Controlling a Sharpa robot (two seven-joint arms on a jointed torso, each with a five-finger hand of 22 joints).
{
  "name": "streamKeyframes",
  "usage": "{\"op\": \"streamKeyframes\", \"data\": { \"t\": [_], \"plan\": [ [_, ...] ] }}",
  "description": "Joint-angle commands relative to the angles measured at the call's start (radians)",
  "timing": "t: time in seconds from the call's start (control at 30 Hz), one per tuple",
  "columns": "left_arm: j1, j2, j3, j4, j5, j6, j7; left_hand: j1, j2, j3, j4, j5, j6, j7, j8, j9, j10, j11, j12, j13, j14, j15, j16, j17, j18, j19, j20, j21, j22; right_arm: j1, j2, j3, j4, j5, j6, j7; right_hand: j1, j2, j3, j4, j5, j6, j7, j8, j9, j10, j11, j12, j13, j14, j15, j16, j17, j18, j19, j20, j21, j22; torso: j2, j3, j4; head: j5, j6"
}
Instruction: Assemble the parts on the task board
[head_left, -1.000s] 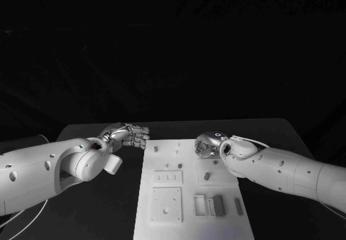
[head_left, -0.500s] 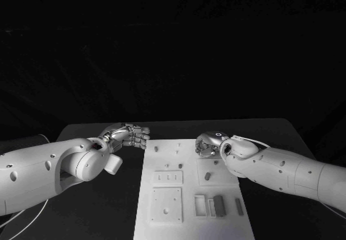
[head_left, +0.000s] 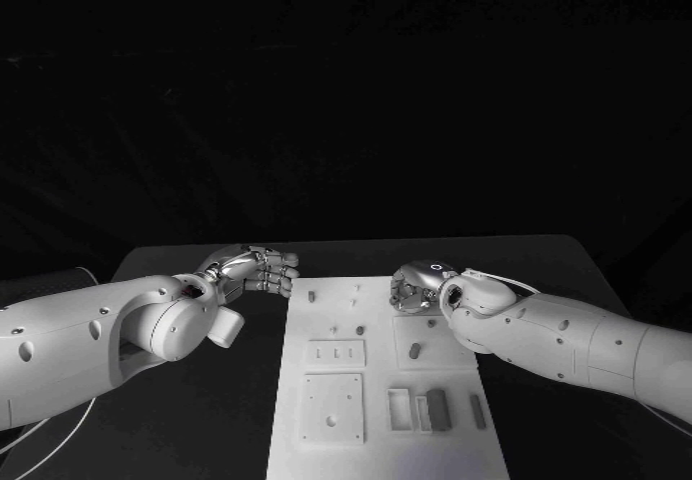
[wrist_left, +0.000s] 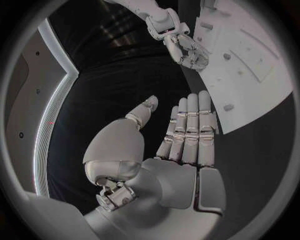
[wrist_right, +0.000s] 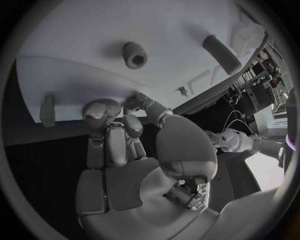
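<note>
1. Resting lengthwise at table centre: task board (head_left: 378, 400), flat matte white rectangular plate, surface cut with recessed square panels, slots and small round holes.
2. Lying at the board's 5 o'clock corner: parts (head_left: 436, 409), slim grey rectangular bars and two open frames, side by side, smooth-edged.
3. Standing on the board in the right wrist view: short grey cylindrical peg (wrist_right: 135, 54) with hollow top, upright; near it a longer rounded grey bar (wrist_right: 221, 54), lying flat.
4. Hovering off the board's 10 o'clock edge, over bare table (head_left: 188, 440), matt black: left hand (head_left: 254, 270), polished silver, segmented; fingers (wrist_left: 190, 131) straight and pressed side by side, thumb apart, nothing held.
5. Poised over the board's 1 o'clock area: right hand (head_left: 415, 288), silver, glossy rounded knuckles; fingers (wrist_right: 112, 135) curled inward with tips at the board's edge; whether pinching anything, cannot tell.
6. Entering from 9 and 3 o'clock: white arms, smooth moulded shells.
</note>
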Motion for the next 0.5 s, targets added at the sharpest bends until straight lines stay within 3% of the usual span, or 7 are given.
{"op": "streamKeyframes", "data": {
  "t": [0.03,0.23,0.5],
  "plan": [
    [0.001,0.002,0.001,0.0,0.004,0.016,0.008,-0.005,0.0,-0.005,-0.001,-0.006,-0.001,-0.001,-0.007,0.001,-0.002,0.0,-0.006,0.001,-0.001,0.002,-0.004,0.002,0.012,-0.001,-0.006,-0.002,0.002,-0.009,0.0,-0.006,0.003,-0.003,0.029,0.004,0.0,0.009,0.001,0.0,-0.006,0.028,0.012,0.005,0.002,0.001,-0.007,-0.003,-0.001,0.001,-0.008,0.006,0.0,0.116,-0.003,0.003,0.005,0.019,0.001,0.0001,0.0007,-0.001,-0.001],
    [0.001,0.001,0.001,0.0,0.004,0.016,0.008,-0.005,0.0,-0.005,-0.001,-0.006,-0.001,-0.002,-0.007,0.001,-0.002,0.0,-0.006,0.001,-0.001,0.002,-0.004,0.002,0.012,-0.001,-0.006,-0.002,0.002,-0.009,-0.002,-0.006,0.009,0.007,-0.014,0.006,-0.011,-0.003,-0.005,0.002,-0.009,0.026,0.011,0.002,0.003,0.001,-0.008,-0.005,-0.002,0.001,-0.01,0.007,-0.001,0.116,-0.002,0.004,0.005,0.019,0.001,0.0009,-0.0008,0.0,-0.001],
    [0.001,0.0,0.001,-0.005,0.004,0.013,0.008,-0.004,0.0,-0.005,-0.002,-0.006,0.0,-0.002,-0.007,0.002,-0.001,0.0,-0.007,0.002,-0.001,0.002,-0.005,0.003,0.012,-0.001,-0.006,-0.002,0.002,-0.007,-0.021,-0.005,0.055,0.009,-0.047,-0.013,-0.022,-0.011,-0.007,0.005,-0.012,0.025,0.011,-0.001,0.002,0.003,-0.008,-0.006,-0.003,0.002,-0.01,0.007,-0.001,0.116,0.0,0.003,0.005,0.018,0.001,-0.0003,-0.0002,-0.001,0.004]
  ]
}}
